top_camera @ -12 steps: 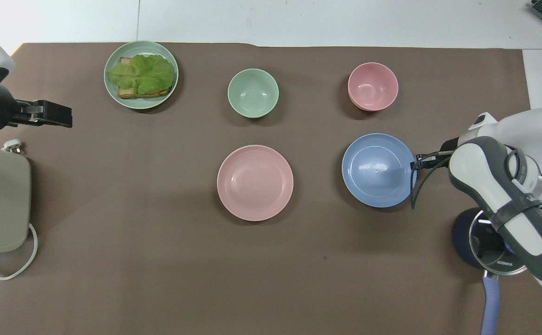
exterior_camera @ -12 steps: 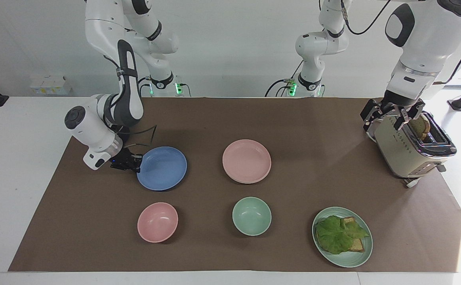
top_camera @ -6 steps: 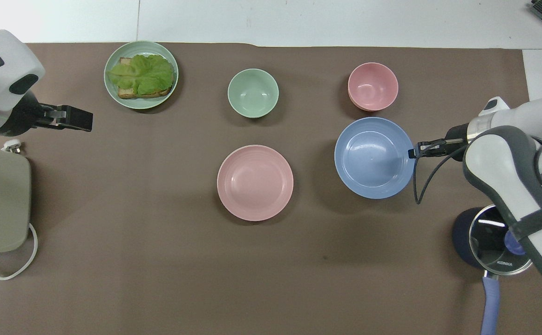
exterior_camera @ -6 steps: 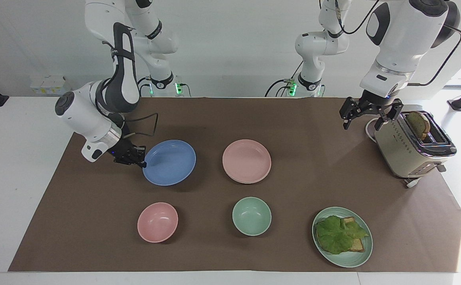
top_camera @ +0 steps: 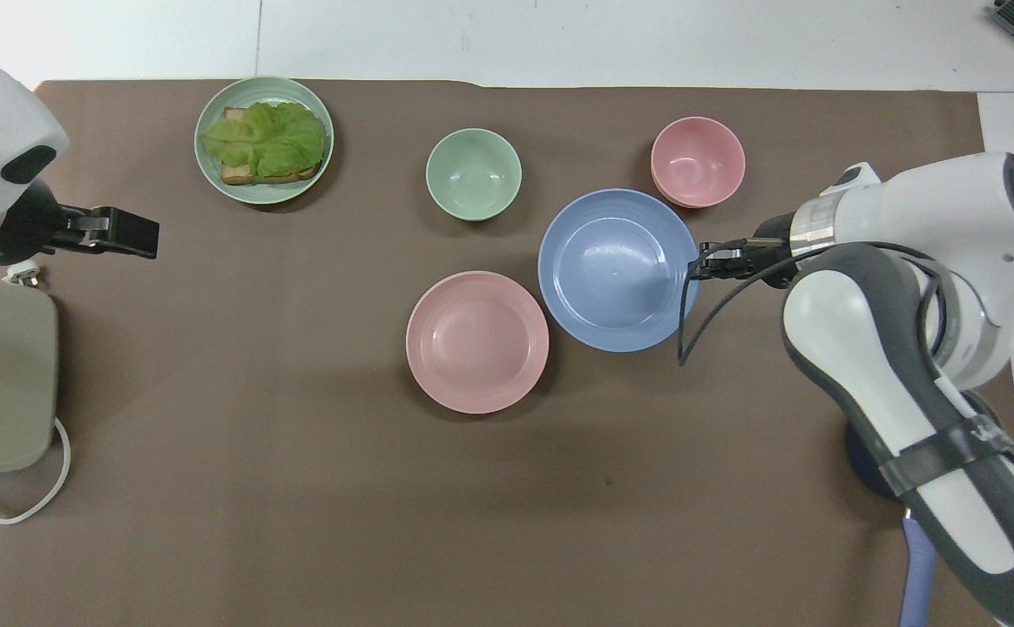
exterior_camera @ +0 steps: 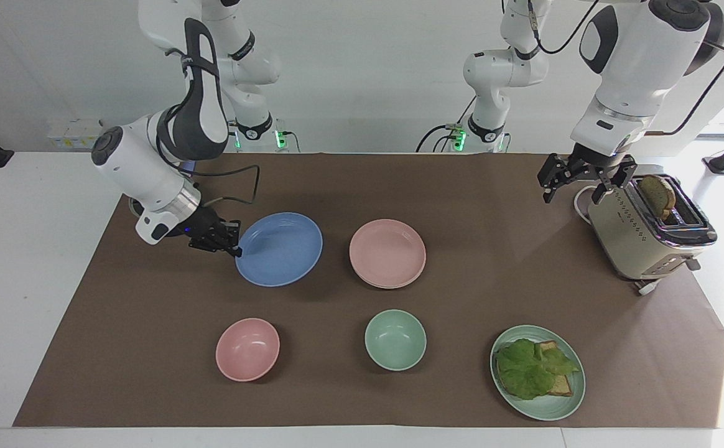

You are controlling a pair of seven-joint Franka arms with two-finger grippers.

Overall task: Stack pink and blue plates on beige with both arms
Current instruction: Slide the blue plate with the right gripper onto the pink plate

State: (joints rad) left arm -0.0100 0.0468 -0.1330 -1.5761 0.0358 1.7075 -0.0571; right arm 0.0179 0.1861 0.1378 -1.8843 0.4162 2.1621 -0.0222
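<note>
My right gripper (exterior_camera: 230,241) is clamped on the rim of the round matte periwinkle-blue plate (exterior_camera: 280,249), lifted. In the overhead view the round pale-pink plate (top_camera: 477,341) on the beige one lies at eight o'clock from it. My left gripper (exterior_camera: 581,180) hangs spread beside the cream toaster (exterior_camera: 648,231), waiting.

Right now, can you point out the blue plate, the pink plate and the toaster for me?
blue plate (exterior_camera: 281,247), facing view, middle of its dish.
pink plate (exterior_camera: 387,252), facing view, middle of its dish.
toaster (exterior_camera: 632,239), facing view, its cream side wall.
</note>
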